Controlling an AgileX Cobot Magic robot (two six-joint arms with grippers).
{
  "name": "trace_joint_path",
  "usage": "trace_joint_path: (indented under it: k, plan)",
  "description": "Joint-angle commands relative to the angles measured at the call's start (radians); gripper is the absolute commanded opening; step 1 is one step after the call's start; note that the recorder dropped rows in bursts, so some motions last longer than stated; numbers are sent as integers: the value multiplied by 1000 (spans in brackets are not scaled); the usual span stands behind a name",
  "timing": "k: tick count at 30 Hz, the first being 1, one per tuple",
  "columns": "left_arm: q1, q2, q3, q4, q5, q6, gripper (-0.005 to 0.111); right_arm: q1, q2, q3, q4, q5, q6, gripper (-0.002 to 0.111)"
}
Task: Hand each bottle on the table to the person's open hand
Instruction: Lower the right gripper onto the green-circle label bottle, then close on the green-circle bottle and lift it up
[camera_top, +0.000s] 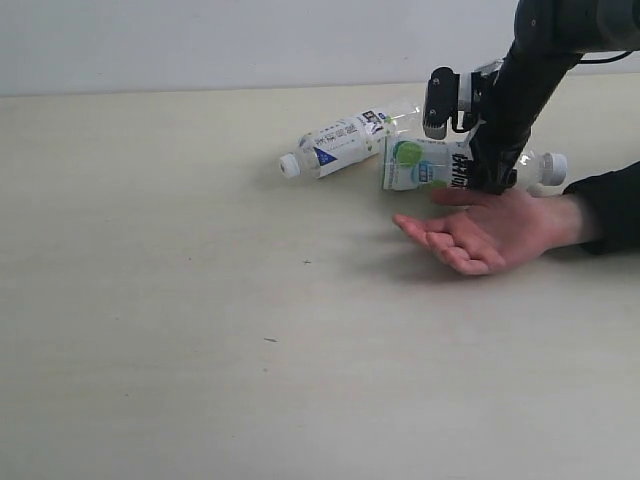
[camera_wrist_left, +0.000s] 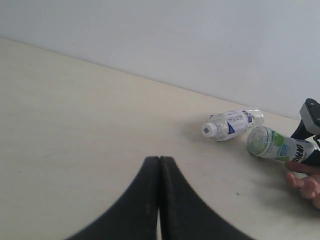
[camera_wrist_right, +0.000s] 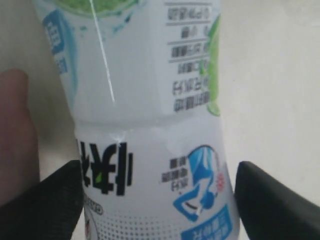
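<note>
The green lime bottle (camera_top: 420, 165) lies on its side, white cap (camera_top: 553, 167) pointing right, just behind the person's open hand (camera_top: 490, 230). My right gripper (camera_top: 490, 178) is open around its middle; in the right wrist view both black fingers (camera_wrist_right: 50, 200) are at the bottle's (camera_wrist_right: 150, 125) sides, with a finger of the hand (camera_wrist_right: 15, 135) beside it. The white-blue label bottle (camera_top: 335, 145) lies on the table (camera_top: 200, 300) to the left. My left gripper (camera_wrist_left: 159, 161) is shut on nothing, above bare tabletop, far from both bottles (camera_wrist_left: 232, 124).
The person's black sleeve (camera_top: 610, 205) rests at the right edge of the table. A pale wall runs behind the table's far edge. A few tiny dark specks (camera_top: 270, 340) mark the wide bare tabletop at the front and left.
</note>
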Motion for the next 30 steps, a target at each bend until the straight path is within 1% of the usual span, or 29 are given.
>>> trace_joint_path:
  k: [1,4,6,9,13,17,18,19,20,21,22,23,24,25,27,30]
  plan:
    - [-4,-6,2,2,-4,3,0,-4,12,0,4,25,-1,66]
    - [-4,-6,2,2,-4,3,0,-4,8,0,4,33,37,41]
    - [-4,-6,2,2,-4,3,0,-4,-2,0,4,31,29,22]
    - [-4,-6,2,2,-4,3,0,-4,-26,0,-23,27,13,1]
    - [-4,-6,2,2,-4,3,0,-4,-102,0,-58,24,30,0]
    - [-4,-6,2,2,-4,3,0,-4,-214,-2,-64,-45,143,0]
    - [-4,-6,2,2,-4,3,0,-4,-255,-22,-70,-52,329,0]
    - [-4,-6,2,2,-4,3,0,-4,-268,-39,-78,-45,435,0]
    - [-4,-6,2,2,-4,3,0,-4,-292,-76,-121,8,685,0]
    - [-4,-6,2,2,-4,3,0,-4,-298,-92,-134,48,769,0]
    - [-4,-6,2,2,-4,3,0,-4,-303,-125,-166,179,887,0]
    - [-4,-6,2,2,-4,3,0,-4,-303,-135,-175,241,921,0]
    - [-4,-6,2,2,-4,3,0,-4,-305,-143,-180,364,969,0]
    - [-4,-6,2,2,-4,3,0,-4,-306,-143,-180,399,992,0]
    - [-4,-6,2,2,-4,3,0,-4,-308,-105,-160,411,1054,0]
    - [-4,-6,2,2,-4,3,0,-4,-314,0,-44,411,1052,0]
